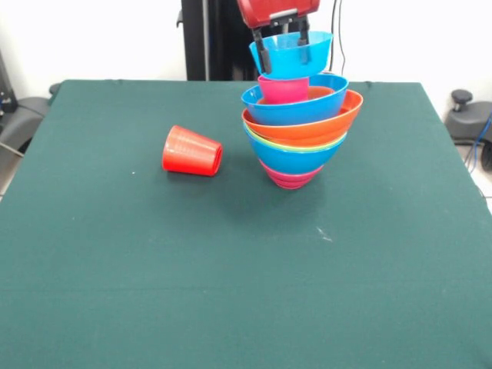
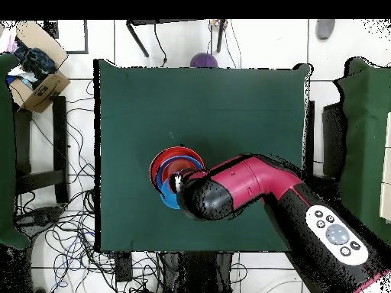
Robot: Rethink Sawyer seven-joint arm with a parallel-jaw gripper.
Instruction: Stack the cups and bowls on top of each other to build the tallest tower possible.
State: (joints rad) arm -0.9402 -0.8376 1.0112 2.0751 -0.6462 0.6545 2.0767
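The tower (image 1: 296, 134) stands right of the table's middle. Its bands from the bottom are magenta, blue, thin green, orange (image 1: 307, 124) and blue (image 1: 296, 109), and the pink cup (image 1: 283, 89) stands upright in the top bowl. My gripper (image 1: 283, 44) is shut on the rim of a light blue bowl (image 1: 294, 58) and holds it right over the pink cup. I cannot tell whether they touch. The red-orange cup (image 1: 192, 151) lies on its side to the tower's left. In the overhead view my arm (image 2: 252, 183) covers part of the tower (image 2: 172, 169).
The green table (image 1: 115, 254) bears only the tower and the lying cup. A purple bowl (image 2: 204, 59) sits just beyond the table's edge opposite the robot in the overhead view. Cables and a cardboard box (image 2: 34, 76) lie on the floor beside the table.
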